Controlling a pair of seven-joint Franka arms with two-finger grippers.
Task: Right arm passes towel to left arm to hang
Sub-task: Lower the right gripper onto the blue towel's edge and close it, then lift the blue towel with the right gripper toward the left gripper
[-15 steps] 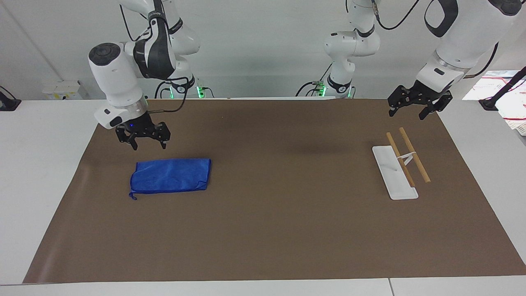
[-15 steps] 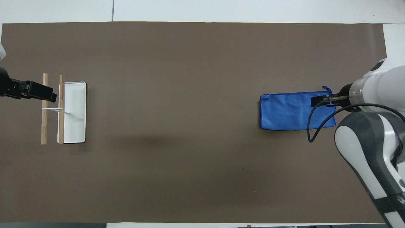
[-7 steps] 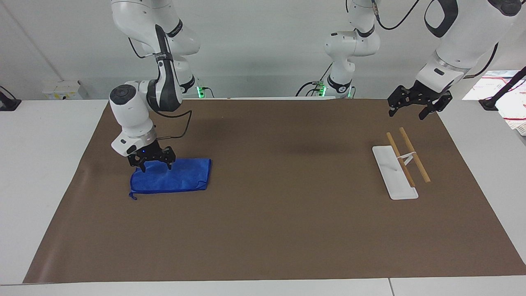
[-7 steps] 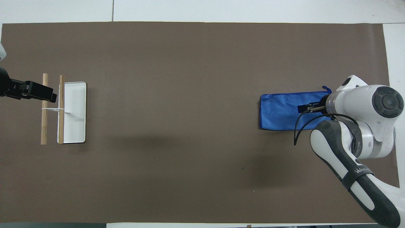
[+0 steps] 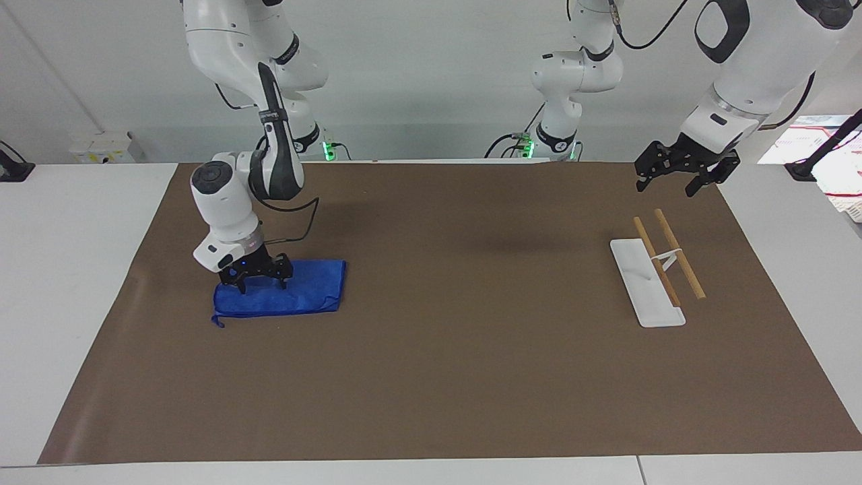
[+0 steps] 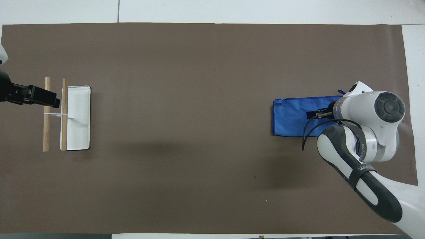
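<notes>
The royal-blue towel [image 5: 310, 291] lies flat on the brown mat toward the right arm's end of the table, its loop cord [image 5: 217, 322] at the corner farther from the robots. My right gripper [image 5: 261, 284] is open and down on the towel's end nearest that arm's side, fingers spread over the cloth. In the overhead view the right arm covers that end of the towel [image 6: 290, 114], and only the tip of the right gripper [image 6: 312, 114] shows. My left gripper [image 5: 680, 178] is open and empty and waits in the air over the mat's edge beside the rack.
A towel rack stands toward the left arm's end: a white base tray [image 5: 640, 286] with two wooden rods [image 5: 679, 252] on a white bracket. It also shows in the overhead view [image 6: 78, 132], with the left gripper [image 6: 46, 98] over the rods. Papers lie off the mat.
My right gripper has come down from above the mat onto the towel's end, fingers still spread. The towel and the left arm have not moved.
</notes>
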